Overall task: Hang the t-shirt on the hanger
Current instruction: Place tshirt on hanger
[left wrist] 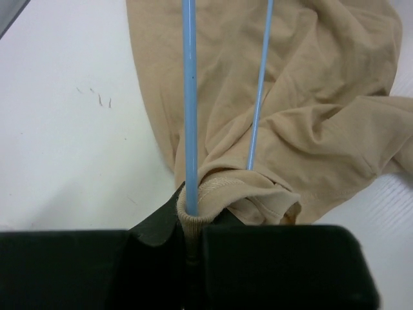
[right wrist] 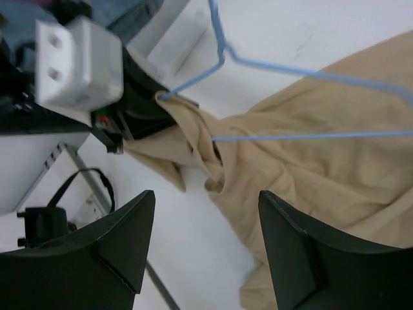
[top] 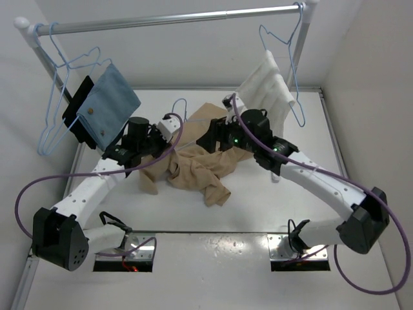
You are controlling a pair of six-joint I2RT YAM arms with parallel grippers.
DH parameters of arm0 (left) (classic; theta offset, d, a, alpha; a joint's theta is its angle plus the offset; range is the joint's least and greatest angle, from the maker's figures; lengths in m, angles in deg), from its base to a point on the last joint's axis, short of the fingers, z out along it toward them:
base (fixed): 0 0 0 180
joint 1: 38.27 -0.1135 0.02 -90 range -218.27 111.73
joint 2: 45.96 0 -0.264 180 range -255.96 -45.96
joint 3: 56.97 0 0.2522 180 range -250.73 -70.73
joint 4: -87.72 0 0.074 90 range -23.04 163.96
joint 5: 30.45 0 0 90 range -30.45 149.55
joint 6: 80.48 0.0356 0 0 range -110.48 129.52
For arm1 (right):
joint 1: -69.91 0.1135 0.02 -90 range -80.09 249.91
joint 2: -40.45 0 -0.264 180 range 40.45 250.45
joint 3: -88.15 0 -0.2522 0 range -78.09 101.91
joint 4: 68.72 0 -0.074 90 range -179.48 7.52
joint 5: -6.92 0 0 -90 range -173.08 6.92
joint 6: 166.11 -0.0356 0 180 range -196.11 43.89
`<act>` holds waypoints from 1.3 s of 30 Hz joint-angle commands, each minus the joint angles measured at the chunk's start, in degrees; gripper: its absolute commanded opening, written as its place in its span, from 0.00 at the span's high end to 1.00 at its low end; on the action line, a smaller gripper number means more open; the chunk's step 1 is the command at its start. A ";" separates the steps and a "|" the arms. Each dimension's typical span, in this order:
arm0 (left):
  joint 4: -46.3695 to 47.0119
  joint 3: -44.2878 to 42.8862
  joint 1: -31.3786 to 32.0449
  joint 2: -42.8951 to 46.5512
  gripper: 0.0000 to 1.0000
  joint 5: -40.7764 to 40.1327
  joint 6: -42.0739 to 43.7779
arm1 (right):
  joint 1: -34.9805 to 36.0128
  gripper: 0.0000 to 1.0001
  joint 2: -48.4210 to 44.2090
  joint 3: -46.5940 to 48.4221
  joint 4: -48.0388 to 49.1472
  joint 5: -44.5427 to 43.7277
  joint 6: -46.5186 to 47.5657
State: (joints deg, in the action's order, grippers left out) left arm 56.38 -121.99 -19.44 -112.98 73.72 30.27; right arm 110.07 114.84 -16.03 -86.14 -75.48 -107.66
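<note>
The left wrist view shows the left tool (left wrist: 193, 236) clamped on the hanger (left wrist: 190, 97) wire and t-shirt (left wrist: 310, 97) collar, a grip hidden from overhead. The right wrist view shows the right tool (right wrist: 206, 245) parted and empty.

My left arm (top: 97, 186) and right arm (top: 317, 183) are smooth white links joined by bulky black joint housings. A thin purple cable (top: 26, 191) loops from each shoulder up to the wrist. Small green lights (top: 237, 138) glow on my right wrist. Each arm is bolted to a bare metal plate (top: 279, 252) at its foot. My left gripper (left wrist: 191, 225) has broad matt black fingers and a white block (right wrist: 76, 59) with two round holes. My right gripper (right wrist: 203, 248) has wedge-shaped black fingers.
</note>
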 commanded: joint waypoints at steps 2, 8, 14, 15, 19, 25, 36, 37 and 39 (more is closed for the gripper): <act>4.40 -2.88 0.59 0.23 1.00 0.24 -5.11 | 1.50 0.35 5.49 1.75 2.96 6.56 -2.99; 5.63 -2.88 0.59 0.23 1.00 0.24 -6.51 | 3.70 0.34 10.78 1.66 7.09 7.35 -7.47; 7.39 -2.88 0.59 0.23 1.00 0.24 -7.13 | 4.75 0.37 16.13 0.95 8.50 4.81 -8.27; 6.69 -3.48 0.59 0.23 1.00 -0.28 -7.13 | 4.75 0.44 16.66 0.95 9.80 4.80 -8.26; 4.49 -4.81 0.59 0.23 1.00 -0.29 -7.13 | 4.75 0.59 18.85 -0.45 19.80 5.15 -8.26; 4.49 -5.33 0.59 0.23 1.00 -0.81 -7.13 | 4.75 0.64 24.47 0.33 24.49 4.53 -10.29; 4.49 -6.39 0.59 0.05 1.00 -0.81 -6.08 | 4.75 0.70 24.83 -5.37 22.45 0.30 -10.29; 4.49 -6.39 0.59 0.05 1.00 -0.81 -6.08 | 4.75 0.70 25.36 -5.37 23.17 1.27 -10.29; 4.49 -7.01 0.59 -0.48 1.00 -0.81 -6.08 | 4.75 0.70 26.68 -5.37 24.40 3.90 -10.29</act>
State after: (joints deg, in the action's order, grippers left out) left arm 58.83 -125.77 -19.44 -113.40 73.15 24.26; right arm 114.66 140.78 -21.38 -66.89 -74.43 -117.75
